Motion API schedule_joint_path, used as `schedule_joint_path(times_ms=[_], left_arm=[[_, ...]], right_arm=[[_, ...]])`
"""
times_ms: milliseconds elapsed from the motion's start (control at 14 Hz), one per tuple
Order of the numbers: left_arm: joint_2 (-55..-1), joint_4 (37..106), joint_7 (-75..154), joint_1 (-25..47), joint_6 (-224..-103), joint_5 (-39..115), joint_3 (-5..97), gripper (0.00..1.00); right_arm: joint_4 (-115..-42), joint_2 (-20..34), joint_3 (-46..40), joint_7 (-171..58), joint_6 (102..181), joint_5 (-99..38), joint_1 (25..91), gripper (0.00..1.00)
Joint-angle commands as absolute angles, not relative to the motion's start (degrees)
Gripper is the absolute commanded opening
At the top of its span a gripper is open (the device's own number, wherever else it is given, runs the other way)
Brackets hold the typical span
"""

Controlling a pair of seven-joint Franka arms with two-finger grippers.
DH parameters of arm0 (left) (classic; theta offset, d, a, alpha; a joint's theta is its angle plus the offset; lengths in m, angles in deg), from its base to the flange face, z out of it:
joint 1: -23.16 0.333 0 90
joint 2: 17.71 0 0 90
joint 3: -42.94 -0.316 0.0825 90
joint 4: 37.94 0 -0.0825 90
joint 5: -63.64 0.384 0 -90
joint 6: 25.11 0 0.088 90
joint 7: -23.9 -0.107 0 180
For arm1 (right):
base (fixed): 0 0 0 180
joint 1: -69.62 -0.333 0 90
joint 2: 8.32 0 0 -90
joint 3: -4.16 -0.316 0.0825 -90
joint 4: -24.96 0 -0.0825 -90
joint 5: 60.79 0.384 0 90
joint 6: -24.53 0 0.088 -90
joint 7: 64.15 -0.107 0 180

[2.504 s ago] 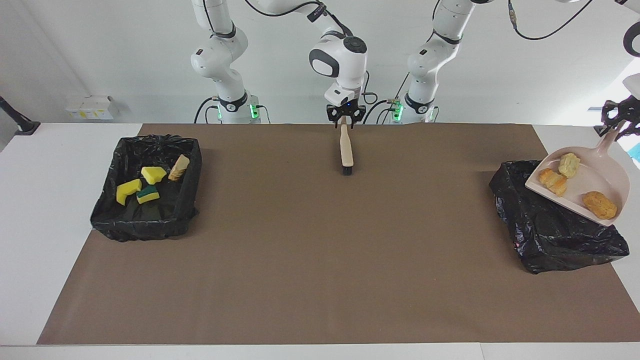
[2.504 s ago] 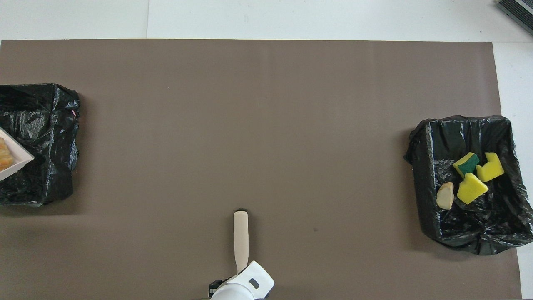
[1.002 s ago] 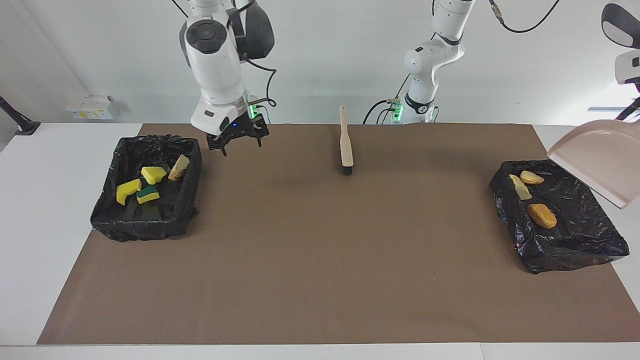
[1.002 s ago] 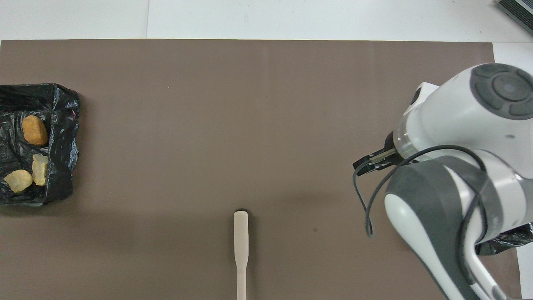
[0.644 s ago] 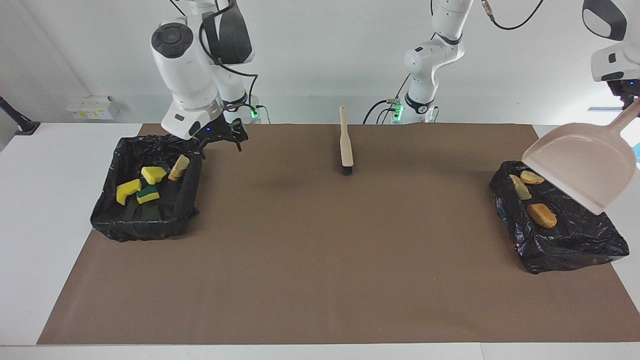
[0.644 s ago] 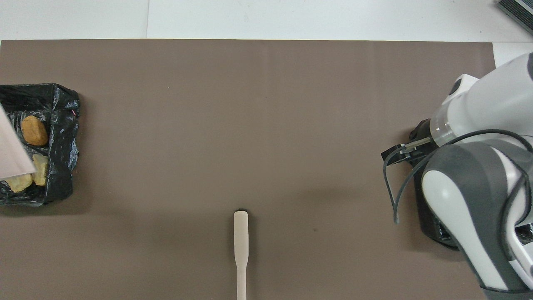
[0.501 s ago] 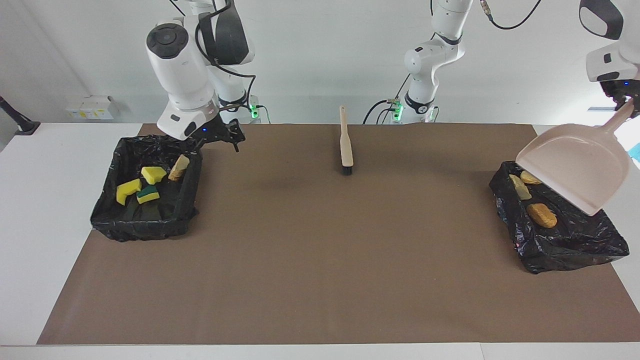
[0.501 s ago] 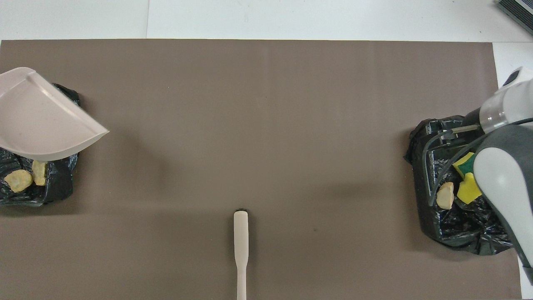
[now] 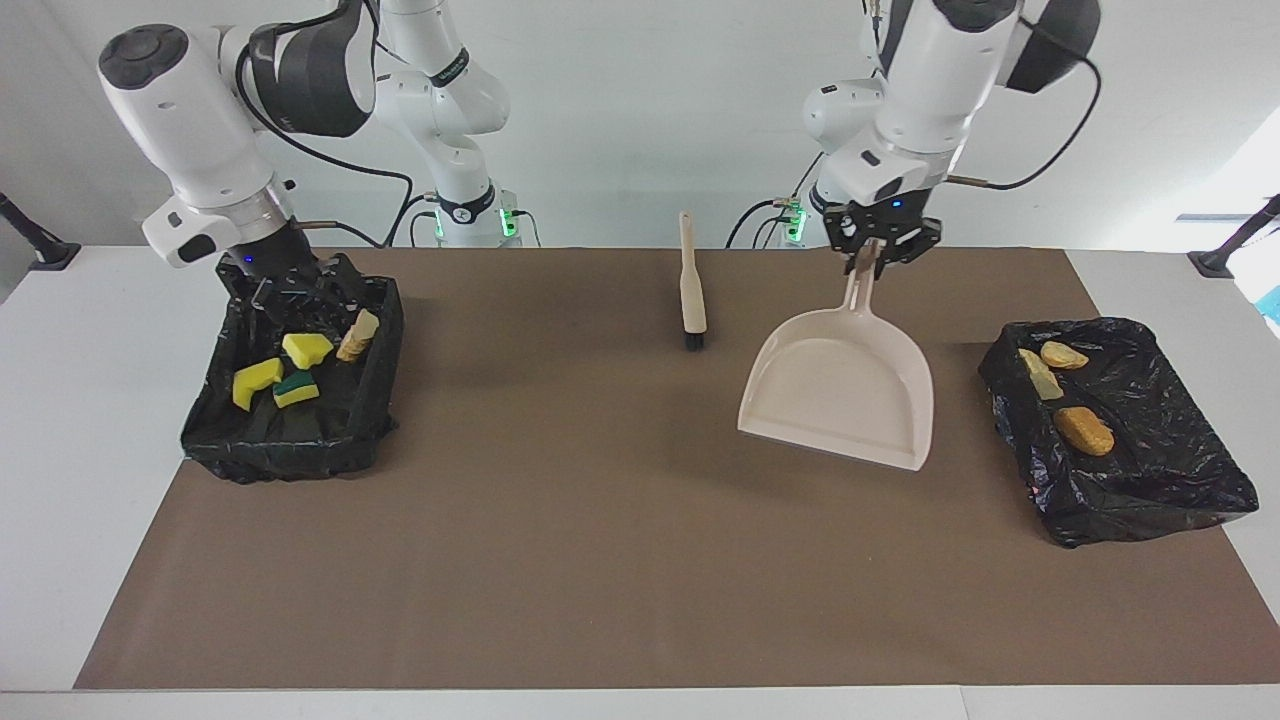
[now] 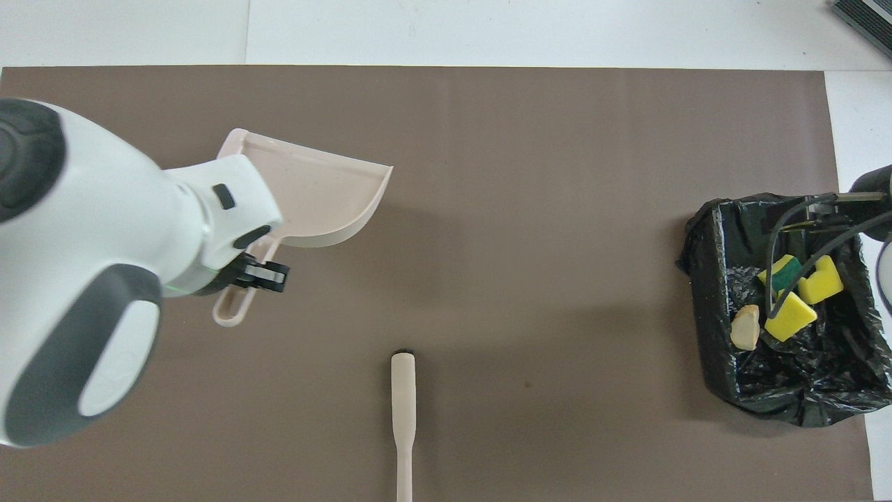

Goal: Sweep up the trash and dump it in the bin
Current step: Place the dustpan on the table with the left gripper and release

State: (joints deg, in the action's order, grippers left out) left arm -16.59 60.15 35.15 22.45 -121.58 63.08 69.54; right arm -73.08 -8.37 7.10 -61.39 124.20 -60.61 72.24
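My left gripper (image 9: 878,250) (image 10: 249,279) is shut on the handle of the beige dustpan (image 9: 840,390) (image 10: 313,202). The pan is empty and high above the brown mat, between the brush (image 9: 690,290) (image 10: 403,397) and the bin (image 9: 1150,500) at the left arm's end. That bin holds three tan-orange trash pieces (image 9: 1085,430). My right gripper (image 9: 290,290) (image 10: 819,209) is open and empty at the robot-side rim of the other bin (image 9: 290,455) (image 10: 704,279). That bin holds two yellow sponge chunks (image 9: 305,348) (image 10: 791,315), a green-topped one (image 9: 296,388) (image 10: 782,272) and a tan piece (image 9: 357,335) (image 10: 746,328).
The brush lies free on the mat near the robots' edge, handle toward the robots. In the overhead view the left arm covers the bin at its end. The brown mat (image 9: 600,550) covers most of the white table.
The dustpan's three pieces dropped into the bin at the left arm's end, then the left arm carried the empty pan over to the mat. The right gripper let go of the brush and moved to its bin.
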Motion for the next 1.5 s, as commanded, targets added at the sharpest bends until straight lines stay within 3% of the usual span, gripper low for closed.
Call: schedule_joint_path(times_ms=[0, 286, 930, 1431], left_arm=[[-18.7, 64.5, 45.4, 16.7, -130.5, 61.5, 68.1, 0.0], [-25.1, 71.2, 59.1, 9.4, -143.3, 62.3, 67.9, 0.0], [-24.7, 80.7, 60.7, 9.0, -153.9, 62.9, 67.9, 0.0], [-25.0, 81.7, 60.5, 10.0, -157.6, 62.9, 67.9, 0.0]], right_arm=[[-75.0, -11.7, 7.4, -61.2, 122.4, -61.1, 72.5, 1.0], [-75.0, -11.7, 7.1, -61.2, 123.0, -60.9, 72.0, 1.0], [-73.3, -11.5, 3.7, -67.2, 120.6, -60.4, 68.6, 1.0], [-73.4, -11.5, 4.4, -67.4, 119.9, -60.4, 69.3, 1.0]])
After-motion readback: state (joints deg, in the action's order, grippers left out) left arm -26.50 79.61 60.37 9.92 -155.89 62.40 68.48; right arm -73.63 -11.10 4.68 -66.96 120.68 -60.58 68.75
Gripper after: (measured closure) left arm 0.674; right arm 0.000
